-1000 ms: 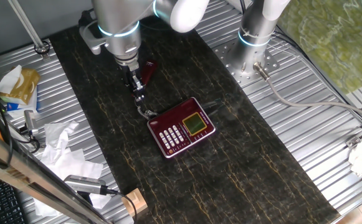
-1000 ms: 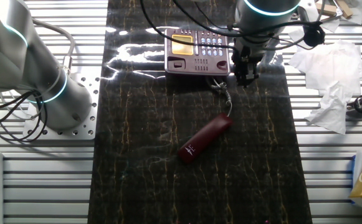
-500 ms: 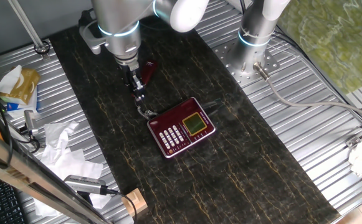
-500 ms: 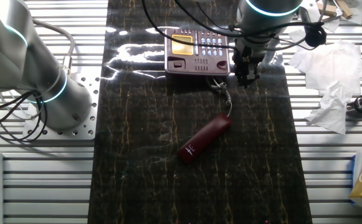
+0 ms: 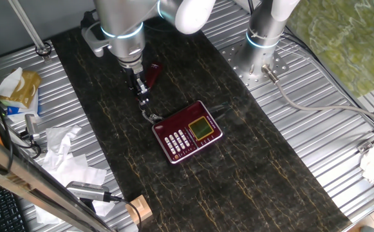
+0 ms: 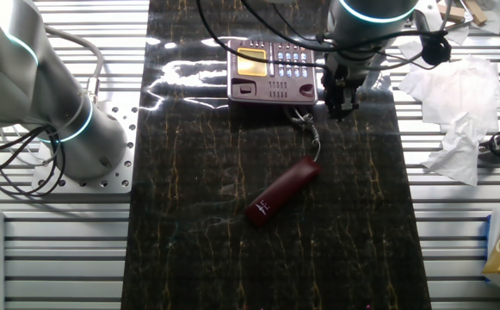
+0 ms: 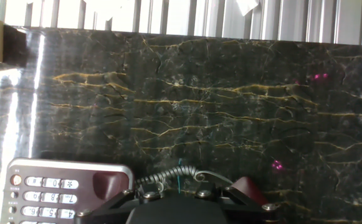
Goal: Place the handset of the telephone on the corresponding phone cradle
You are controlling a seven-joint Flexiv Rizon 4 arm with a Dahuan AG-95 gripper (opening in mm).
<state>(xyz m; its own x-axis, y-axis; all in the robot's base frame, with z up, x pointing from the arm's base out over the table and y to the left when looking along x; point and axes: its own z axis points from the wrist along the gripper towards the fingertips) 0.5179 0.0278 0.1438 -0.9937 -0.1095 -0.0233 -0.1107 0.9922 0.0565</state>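
The handset lies flat on the dark marbled mat, off the phone and well apart from it, a narrow dark red bar set on a slant. In the other fixed view it sits at about 6 o'clock from the phone base, its upper end pointing toward 1 o'clock. In one fixed view only its end shows, at about 11 o'clock from the base, partly behind the arm. A thin curly cord runs from the handset's upper end up to the near edge of the base.

The phone base rests flat on the mat, with white keypad buttons and a yellow-green display. The cradle, the long recessed strip along the base's edge facing the handset, holds nothing.

The gripper hangs just beside the base's corner, at about 4 o'clock from it in the other fixed view, over the start of the cord. It holds nothing that can be seen. Its dark fingers look close together, but I cannot tell whether they are parted or closed. The hand view shows only the dark gripper body along the bottom edge, with the keypad at lower left and the cord curling just above it.

Crumpled white paper lies on the ribbed metal table beside the mat. A second grey arm stands at 9 o'clock.
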